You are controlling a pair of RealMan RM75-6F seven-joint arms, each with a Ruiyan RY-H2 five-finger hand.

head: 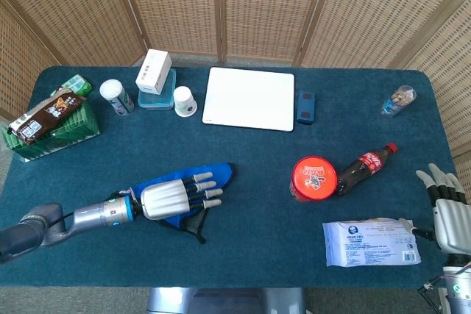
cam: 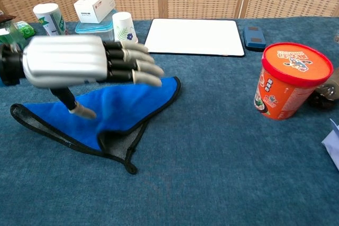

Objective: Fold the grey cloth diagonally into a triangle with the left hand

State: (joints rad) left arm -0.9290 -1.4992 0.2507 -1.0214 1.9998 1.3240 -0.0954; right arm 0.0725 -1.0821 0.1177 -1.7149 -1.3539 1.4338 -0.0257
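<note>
Flat white rectangular board [head: 249, 98] at table rear centre; small dark blue case [head: 305, 106] just right of it, white paper cup [head: 185, 101] left, red-lidded orange tub [head: 313, 177] well forward-right
</note>
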